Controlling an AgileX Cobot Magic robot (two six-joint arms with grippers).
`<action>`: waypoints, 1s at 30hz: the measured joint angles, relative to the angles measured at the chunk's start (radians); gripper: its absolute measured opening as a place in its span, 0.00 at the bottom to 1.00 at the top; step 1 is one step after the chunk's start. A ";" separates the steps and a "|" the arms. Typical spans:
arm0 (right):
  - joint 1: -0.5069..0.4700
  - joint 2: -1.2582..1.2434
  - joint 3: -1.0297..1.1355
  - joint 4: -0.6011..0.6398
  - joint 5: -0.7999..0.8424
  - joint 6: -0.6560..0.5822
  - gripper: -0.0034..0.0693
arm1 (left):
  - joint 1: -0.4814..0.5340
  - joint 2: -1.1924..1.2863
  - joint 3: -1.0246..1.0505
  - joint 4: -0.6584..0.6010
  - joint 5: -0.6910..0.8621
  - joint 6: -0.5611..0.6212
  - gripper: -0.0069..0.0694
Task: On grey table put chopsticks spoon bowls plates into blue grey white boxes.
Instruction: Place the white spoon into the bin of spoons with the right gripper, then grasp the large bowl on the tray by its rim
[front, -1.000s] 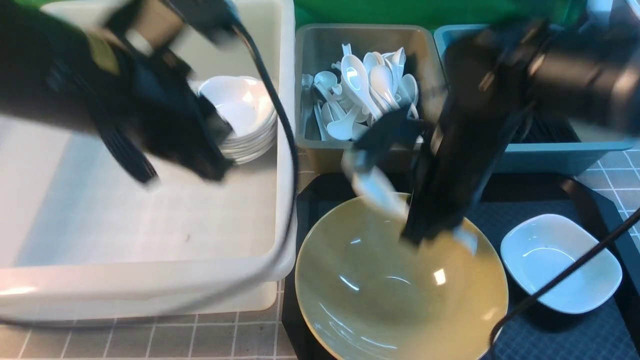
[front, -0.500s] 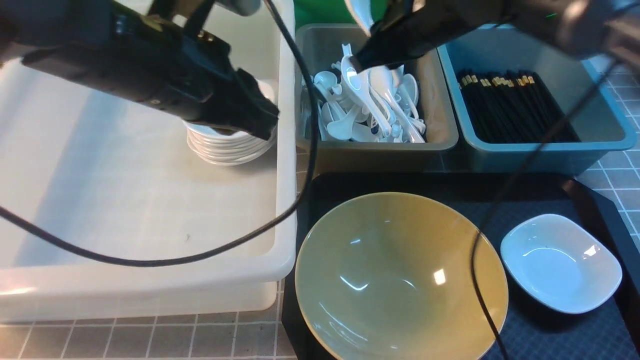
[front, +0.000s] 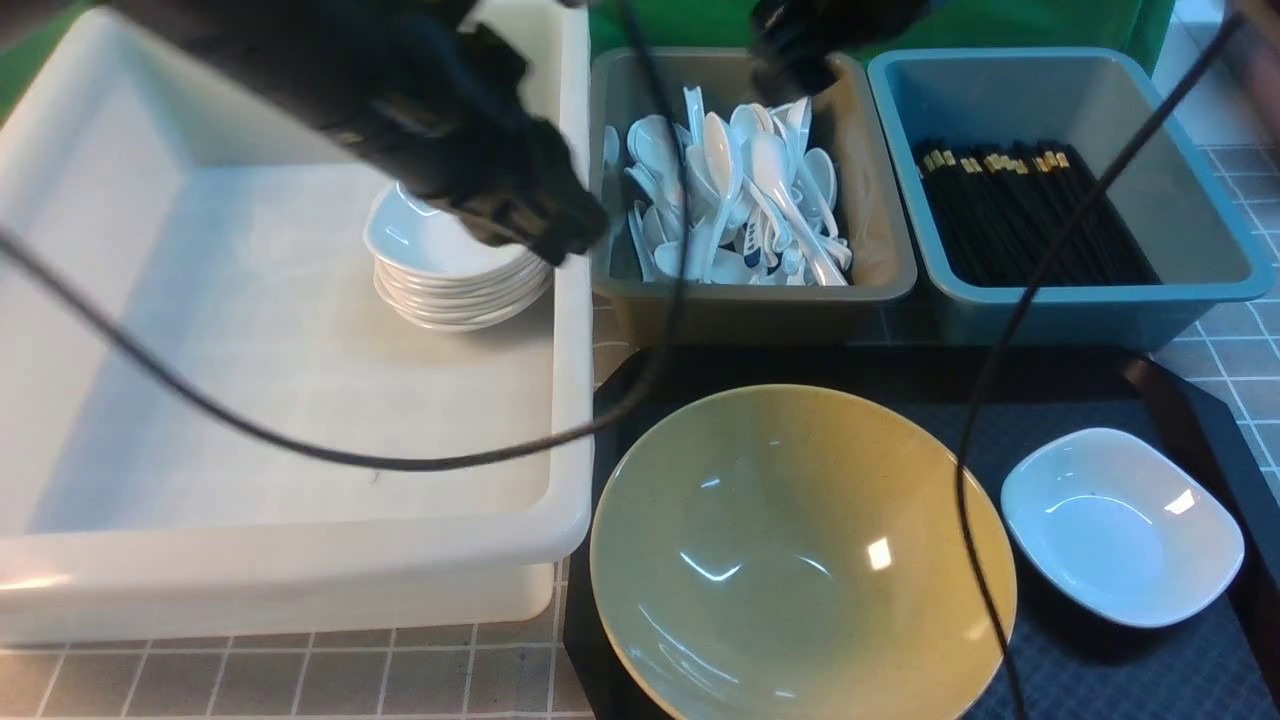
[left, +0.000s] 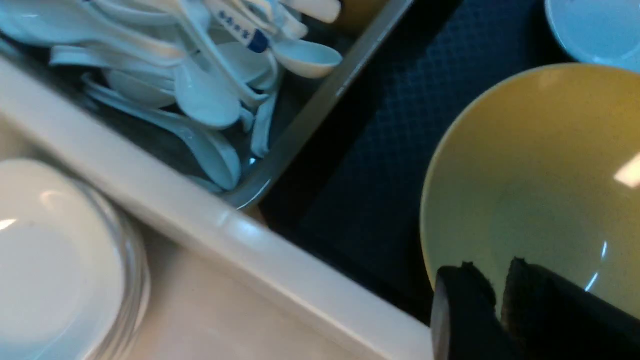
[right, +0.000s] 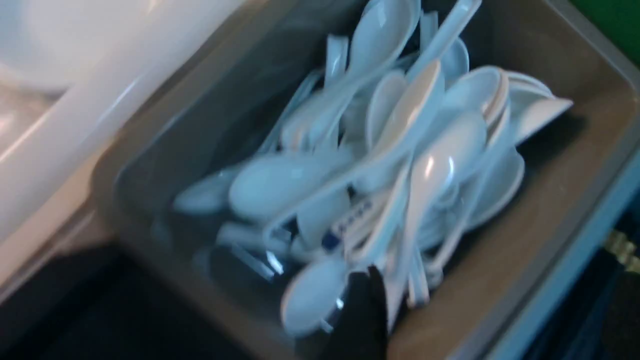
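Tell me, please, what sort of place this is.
Probably a dish-sorting station, perhaps a restaurant mock-up: a grey-brown bin full of white soup spoons, a teal-blue bin of black chopsticks, and stacked white dishes in a white tub.

Yellow bowl (front: 800, 555) upright beside white plate (front: 1122, 527) — spoons (front: 745, 200) fill grey bin (front: 750, 305).

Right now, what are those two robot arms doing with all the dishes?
They are sorting tableware into bins. The left gripper hangs by the white tub, beside the stack of plates in it, holding nothing. The right gripper is over the grey bin full of spoons. The chopsticks lie in the blue bin. The yellow bowl and one white plate sit on the black tray, not yet put away.
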 joint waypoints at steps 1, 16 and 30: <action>-0.002 -0.027 -0.020 0.004 0.013 -0.011 0.82 | -0.020 0.026 -0.033 0.021 0.016 -0.012 0.30; -0.018 -0.533 0.526 0.016 0.014 -0.018 0.52 | -0.147 0.431 -0.222 0.194 0.082 -0.188 0.74; -0.018 -0.572 0.664 0.016 0.014 -0.048 0.37 | -0.166 0.541 -0.222 0.051 0.049 -0.112 0.37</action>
